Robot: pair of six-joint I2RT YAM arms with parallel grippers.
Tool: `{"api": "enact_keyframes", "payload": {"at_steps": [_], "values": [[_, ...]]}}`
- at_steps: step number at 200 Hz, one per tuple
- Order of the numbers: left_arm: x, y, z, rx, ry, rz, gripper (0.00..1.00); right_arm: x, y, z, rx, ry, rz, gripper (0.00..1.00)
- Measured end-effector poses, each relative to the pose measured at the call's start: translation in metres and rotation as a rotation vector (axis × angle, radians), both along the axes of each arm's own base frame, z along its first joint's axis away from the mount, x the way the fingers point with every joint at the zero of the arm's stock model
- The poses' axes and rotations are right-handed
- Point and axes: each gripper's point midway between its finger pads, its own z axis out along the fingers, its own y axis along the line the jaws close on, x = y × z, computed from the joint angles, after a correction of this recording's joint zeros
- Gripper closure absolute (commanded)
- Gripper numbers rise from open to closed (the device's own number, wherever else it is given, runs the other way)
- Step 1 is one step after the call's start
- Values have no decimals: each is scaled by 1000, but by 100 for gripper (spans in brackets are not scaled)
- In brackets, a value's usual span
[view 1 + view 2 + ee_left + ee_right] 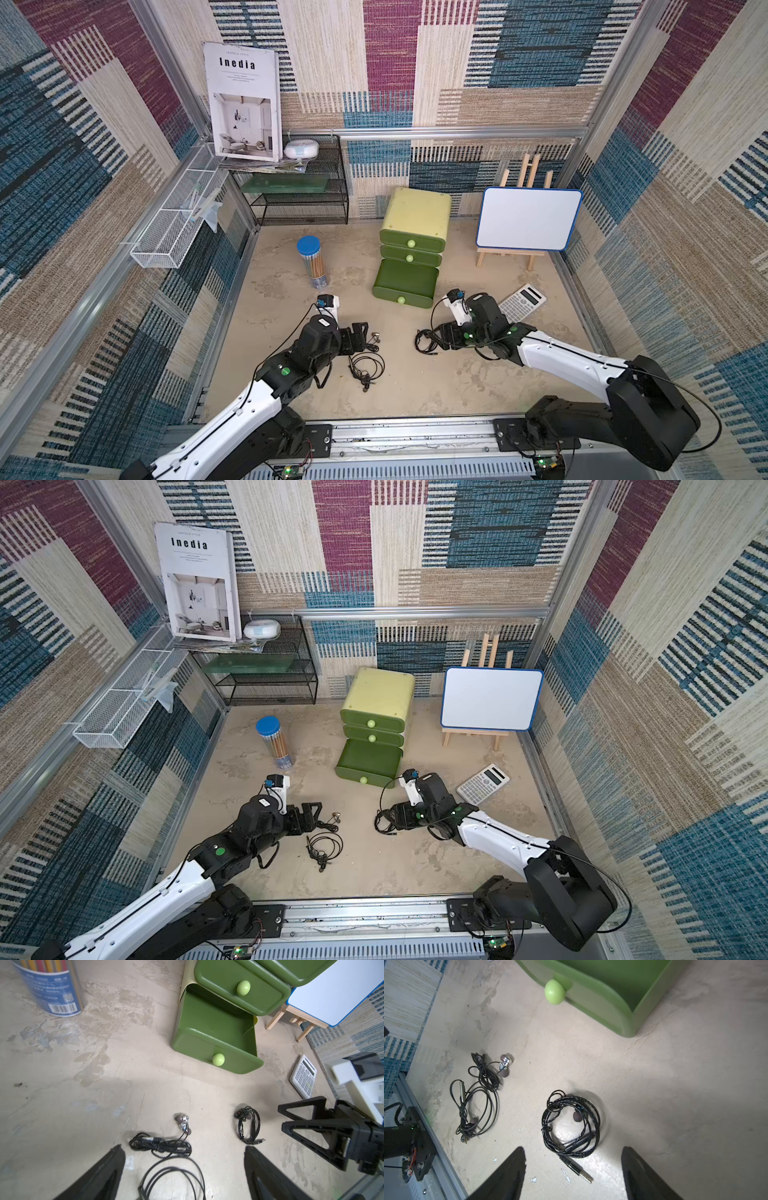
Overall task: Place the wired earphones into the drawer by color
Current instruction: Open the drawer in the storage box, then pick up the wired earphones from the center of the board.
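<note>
— Left side?
— On my left gripper (185, 1152) the jaws stand apart; silver-bud earphones (161, 1145) and thin-cable earphones (364, 375) lie loose on the bench (436, 386) beside it.
— Right?
— Braided earphones (577, 1117), the open drawer (405, 279) at their eleven o'clock; right gripper (573, 1150) jaws apart, gripping nothing.

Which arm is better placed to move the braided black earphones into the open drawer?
Probably right. The right gripper hangs open over the braided black earphones, close to the open drawer. The left gripper is open over another set.
</note>
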Motion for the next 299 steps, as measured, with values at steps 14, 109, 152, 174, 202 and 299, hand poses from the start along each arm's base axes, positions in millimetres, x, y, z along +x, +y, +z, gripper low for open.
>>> {"api": "enact_keyframes", "payload": {"at_steps": [14,109,152,174,202,299], "values": [[-9,8,-3,7,5,5,4,0,2,-7,-17,18,0,27],[-33,28,-28,37,60,34,1,13,14,-39,-120,81,36,43],[-31,30,-27,41,52,43,1,19,22,-44,-116,75,61,61],[-31,31,-27,44,49,49,1,20,25,-46,-113,80,72,68],[-30,31,-27,46,48,52,1,20,25,-47,-113,85,75,79],[-30,32,-27,46,43,54,1,13,21,-40,-114,89,77,97]]}}
